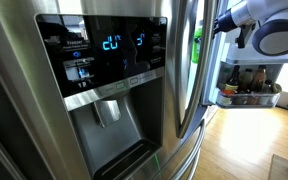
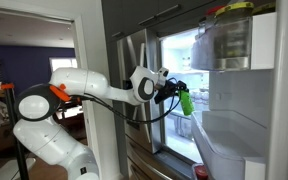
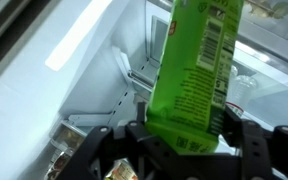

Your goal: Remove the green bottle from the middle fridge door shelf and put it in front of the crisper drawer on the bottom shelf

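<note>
**A:** What sits farthest left?

**B:** In an exterior view, the white arm point(image 2: 84, 88) with an orange band. It reaches toward 3 o'clock, at the lit fridge point(image 2: 184, 60).

**A:** And the gripper?

**B:** The gripper point(image 2: 174, 94) is at the arm's end, in front of the open compartment. Its fingers are closed around the bottle point(image 2: 186, 102). The bottle hangs at the gripper's 5 o'clock, roughly up and down, and touches no shelf.

**A:** How sure is that hold?

**B:** The wrist view settles it. The bottle point(image 3: 196, 70) fills the middle, with its label and barcode showing. Dark fingers point(image 3: 104, 150) clamp the end nearest the camera from 9 and 3 o'clock.

**A:** Where is the door shelf?

**B:** Farther right in the exterior view. The door shelf point(image 2: 234, 140) is pale and lies at the bottle's 4 o'clock, right beside its lower end. At its 12 o'clock, a clear bin point(image 2: 229, 55) holds a jar point(image 2: 231, 25) with a yellow lid.

**A:** And the view from in front of the closed door?

**B:** In an exterior view, the display point(image 1: 109, 45) and the dispenser point(image 1: 109, 112) fill the left. Between the handles point(image 1: 189, 70), the bottle point(image 1: 196, 48) shows as a green sliver in the gap. The arm point(image 1: 269, 25) is at 2 o'clock from it. Dark bottles point(image 1: 249, 85) stand on a shelf at the arm's 6 o'clock. I cannot make out the fingers from there.
</note>
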You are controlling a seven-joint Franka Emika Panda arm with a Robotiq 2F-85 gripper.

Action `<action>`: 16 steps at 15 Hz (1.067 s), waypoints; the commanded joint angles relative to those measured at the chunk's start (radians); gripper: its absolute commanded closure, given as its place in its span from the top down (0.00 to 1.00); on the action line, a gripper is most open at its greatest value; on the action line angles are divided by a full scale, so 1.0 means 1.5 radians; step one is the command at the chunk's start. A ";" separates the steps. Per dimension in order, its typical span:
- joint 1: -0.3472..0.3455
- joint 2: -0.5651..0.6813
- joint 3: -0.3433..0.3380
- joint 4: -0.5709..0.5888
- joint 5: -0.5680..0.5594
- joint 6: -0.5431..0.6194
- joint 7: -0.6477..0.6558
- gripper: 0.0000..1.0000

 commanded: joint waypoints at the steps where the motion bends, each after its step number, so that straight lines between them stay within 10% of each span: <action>1: 0.006 0.126 0.025 0.039 0.038 0.118 0.057 0.45; 16: 0.010 0.487 0.067 0.154 0.071 0.276 0.127 0.45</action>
